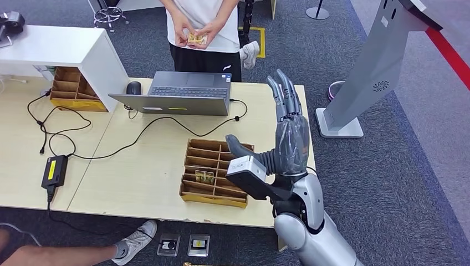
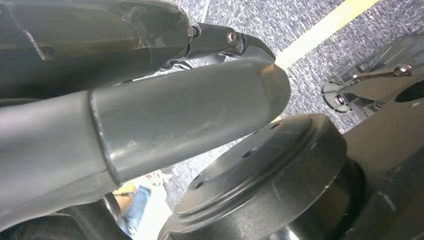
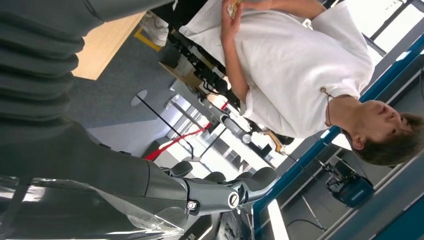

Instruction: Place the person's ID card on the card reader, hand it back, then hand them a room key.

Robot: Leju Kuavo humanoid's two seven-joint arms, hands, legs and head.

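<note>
My right hand [image 1: 291,138] is raised over the right end of the wooden table [image 1: 138,172], its fingers straight and apart, holding nothing. Its dark fingers [image 3: 225,195] reach toward the person in the right wrist view. The person in a white shirt [image 1: 202,22] stands beyond the table's far edge and holds a small yellowish card [image 1: 197,39] in both hands; the card [image 3: 232,6] sits at that view's edge. A wooden divided tray [image 1: 216,198] near the table's front holds a small card [image 1: 204,177]. My left hand [image 2: 190,110] hangs low, holding nothing.
An open laptop [image 1: 183,94] and a mouse [image 1: 133,87] lie at the far edge, with cables running to a black box with a yellow label [image 1: 55,169]. A white cabinet [image 1: 66,50] and a second wooden tray [image 1: 72,88] stand at left, a grey kiosk [image 1: 377,72] at right.
</note>
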